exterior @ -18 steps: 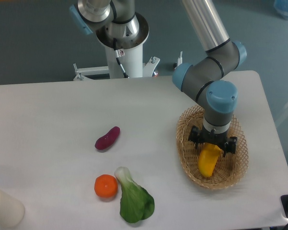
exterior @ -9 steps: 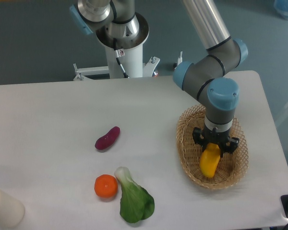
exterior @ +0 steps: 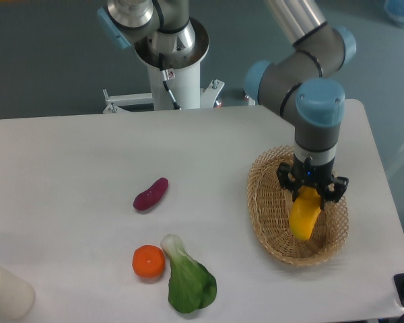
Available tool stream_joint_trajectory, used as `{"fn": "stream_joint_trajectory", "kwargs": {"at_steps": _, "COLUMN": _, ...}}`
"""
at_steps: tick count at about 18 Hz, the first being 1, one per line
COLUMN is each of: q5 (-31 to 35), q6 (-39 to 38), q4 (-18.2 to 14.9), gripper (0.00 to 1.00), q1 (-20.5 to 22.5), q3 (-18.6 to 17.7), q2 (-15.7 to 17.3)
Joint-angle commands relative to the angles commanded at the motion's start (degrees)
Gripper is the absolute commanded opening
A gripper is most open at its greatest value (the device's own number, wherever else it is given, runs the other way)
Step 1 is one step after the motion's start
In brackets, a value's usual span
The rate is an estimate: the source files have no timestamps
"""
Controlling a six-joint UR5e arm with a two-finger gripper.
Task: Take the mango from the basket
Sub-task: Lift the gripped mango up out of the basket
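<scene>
mango [exterior: 304, 217] over basket [exterior: 264, 205], seemingly lifted

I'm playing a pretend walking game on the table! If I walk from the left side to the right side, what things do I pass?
White cylinder → purple vegetable → orange fruit → leafy green → basket → mango, shut in the gripper.

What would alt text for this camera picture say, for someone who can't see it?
A robot arm's tool grips a yellow mango over a wicker basket at the right of a white table. To the left lie a purple vegetable, an orange fruit and a leafy green.
</scene>
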Motion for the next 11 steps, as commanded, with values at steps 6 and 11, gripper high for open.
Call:
{"fn": "stream_joint_trajectory", "kwargs": {"at_steps": 6, "q5": -4.4, "q6": -0.6, "q4": -5.4, "gripper": 0.41, "q1": -1.5, "q3": 0.5, "q2": 5.5}}
{"fn": "stream_joint_trajectory", "kwargs": {"at_steps": 11, "q5": -5.2, "q6": -1.0, "q4": -5.9, "gripper": 0.41, "q1": -2.0, "q3": 0.7, "q2": 6.3}}
